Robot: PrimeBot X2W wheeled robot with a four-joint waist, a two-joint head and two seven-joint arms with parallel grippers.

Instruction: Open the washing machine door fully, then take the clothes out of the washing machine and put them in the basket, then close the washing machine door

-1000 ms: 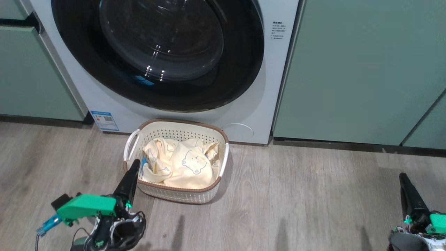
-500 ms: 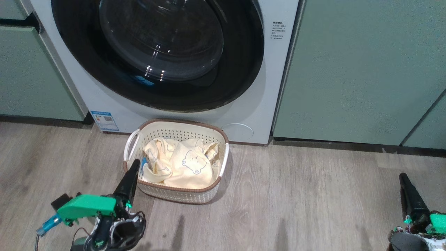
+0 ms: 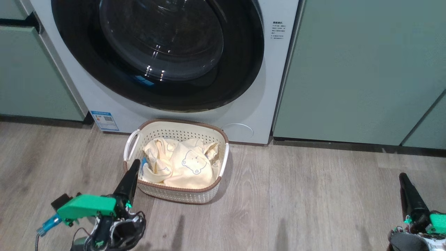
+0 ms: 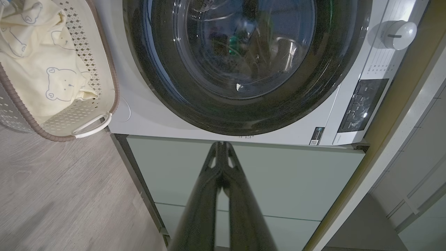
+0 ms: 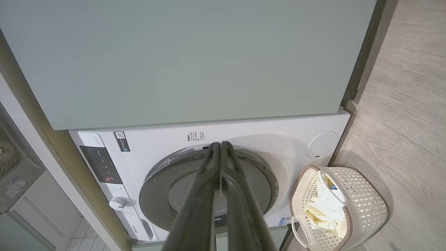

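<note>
Head view: door slightly ajar on washer, glass bowl dark. Basket stands on wood floor just in front of washer, below door. Clothes heaped inside it, bear print up, a bit of blue at their left edge. Sage cabinets on either side. Left wrist view adds washer's top strip: white dial and dark panel; glass there shows murky reflections, drum contents not readable. Right wrist view takes in the whole washer front at once, panel to basket. Left gripper low at lower left of head view, fingers pointing toward washer, tip overlapping basket's near-left corner; contact cannot be told. Its fingers are pressed together, nothing between them. Right gripper at lower right over bare floor, well apart from basket, fingers likewise closed and empty. Both wrist views look along closed fingers at the washer and cabinet fronts.
</note>
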